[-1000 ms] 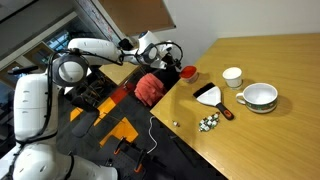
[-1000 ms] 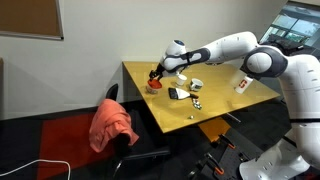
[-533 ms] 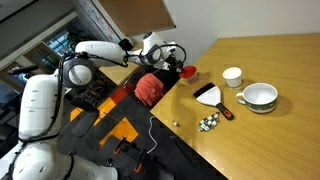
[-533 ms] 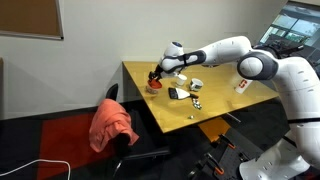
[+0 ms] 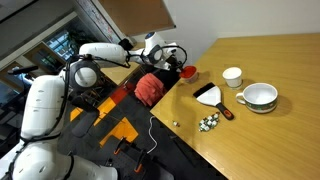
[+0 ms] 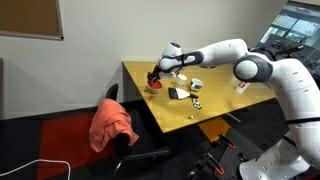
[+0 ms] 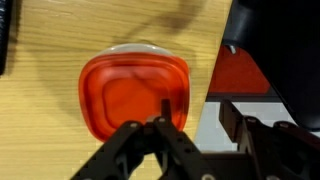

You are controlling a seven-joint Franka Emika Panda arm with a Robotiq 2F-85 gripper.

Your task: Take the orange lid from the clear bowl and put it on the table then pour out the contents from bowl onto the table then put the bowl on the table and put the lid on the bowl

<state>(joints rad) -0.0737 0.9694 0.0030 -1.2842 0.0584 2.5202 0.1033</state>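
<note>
No step complete: orange lid (image 7: 135, 95) sits on the clear bowl (image 5: 187, 76) on the worktop (image 7: 40, 120); tool (image 7: 158, 125) above it, partly spread; whether it is closing cannot be told.

Translucent red-orange rounded plastic lid (image 7: 135, 95): smooth, glossy, with a soft highlight along the rim. Under it, a sliver of clear plastic bowl (image 7: 140, 47), see-through and shiny. Light-brown wooden tabletop (image 7: 50, 130): smooth, fine-grained, low satin sheen. Matt black tool (image 7: 158, 140), hard-looking; metal or plastic, impossible to tell. In an exterior view, soft crumpled red cloth (image 6: 112, 125), matt, and glossy white moulded arm shells (image 6: 225, 50). In an exterior view, small white cup (image 5: 232, 76) and white green-patterned mug (image 5: 259, 96), smooth-surfaced, material unclear.
</note>
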